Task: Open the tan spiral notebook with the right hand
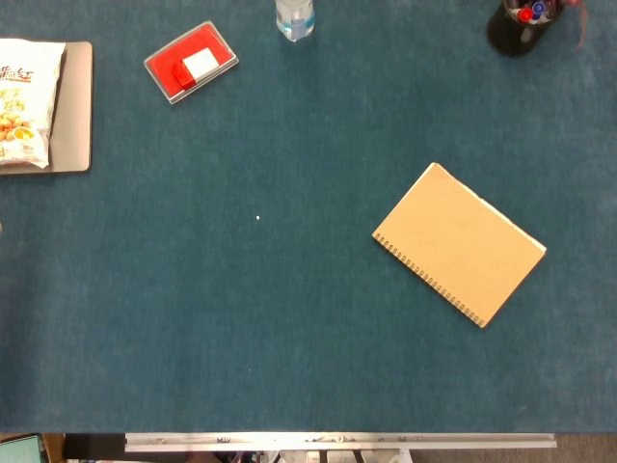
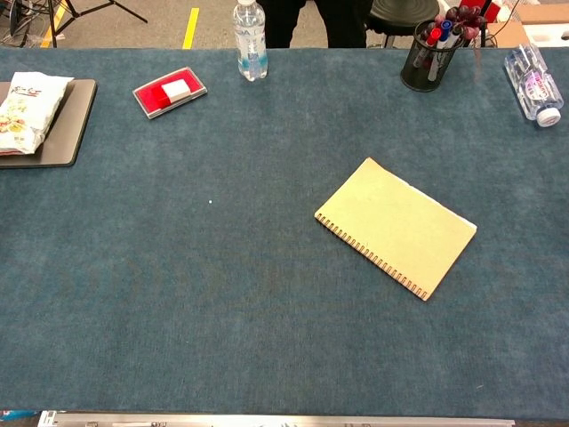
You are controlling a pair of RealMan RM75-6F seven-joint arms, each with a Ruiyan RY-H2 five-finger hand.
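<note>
Neither of my hands shows in either view, so I can't tell how their fingers lie. Tan spiral notebook lies closed, flat on the blue table, right of centre, turned at an angle, spiral edge nearest. Far left: snack bag on a grey tray, cut off. Far edge: red case, upright bottle, pen cup, lying bottle.

Head view: upright water bottle cut off by top edge, only its lower body showing; pen cup likewise clipped at top, pens mostly out of frame. Snack bag and the grey tray under it run off the left edge in both views. Chest view: lying bottle at far right, label print too small to read.
</note>
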